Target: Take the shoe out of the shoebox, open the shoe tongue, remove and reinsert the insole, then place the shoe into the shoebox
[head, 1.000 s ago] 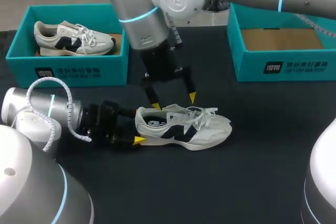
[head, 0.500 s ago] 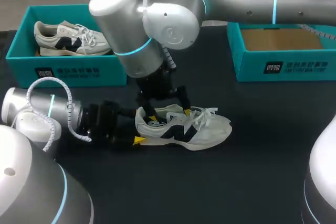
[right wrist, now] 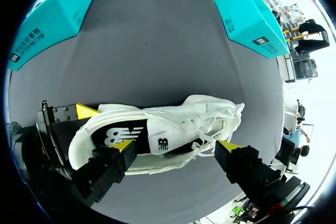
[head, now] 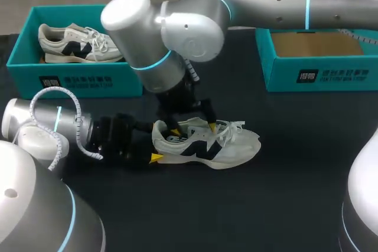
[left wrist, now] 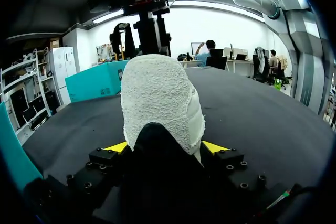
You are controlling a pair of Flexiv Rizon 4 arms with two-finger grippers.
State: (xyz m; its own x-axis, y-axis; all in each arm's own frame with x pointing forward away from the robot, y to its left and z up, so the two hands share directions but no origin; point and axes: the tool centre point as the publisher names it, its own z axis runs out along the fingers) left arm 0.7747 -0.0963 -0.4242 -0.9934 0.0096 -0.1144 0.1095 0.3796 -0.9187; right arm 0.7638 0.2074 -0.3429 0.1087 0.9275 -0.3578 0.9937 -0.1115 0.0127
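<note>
Left wrist view: left claw (left wrist: 165,148), clenched on the heel of the shoe (left wrist: 160,98), one yellow tip on each side of the heel. The likely purpose is to pin the shoe to the bench (head: 283,175) so it cannot slide or roll while the other arm works on it. The shoe stands upright on its sole, out of either box, on the open bench between them, with its toe pointing away from this claw. Right claw (right wrist: 175,145): released, fingers spread wide, poised just above the shoe's mouth. One tip is beside the collar and the other beside the laces (right wrist: 220,121), with the tongue (right wrist: 164,139) lying between them. This stance suits the tongue-opening step, judged not yet done. Whether either tip touches the shoe cannot be told. Further out is an empty shoebox (head: 319,75) on the right-arm side, presumably where the shoe will be returned. On the left-arm side is a second shoebox (head: 77,78) holding another shoe (head: 77,42), well apart from both claws.
</note>
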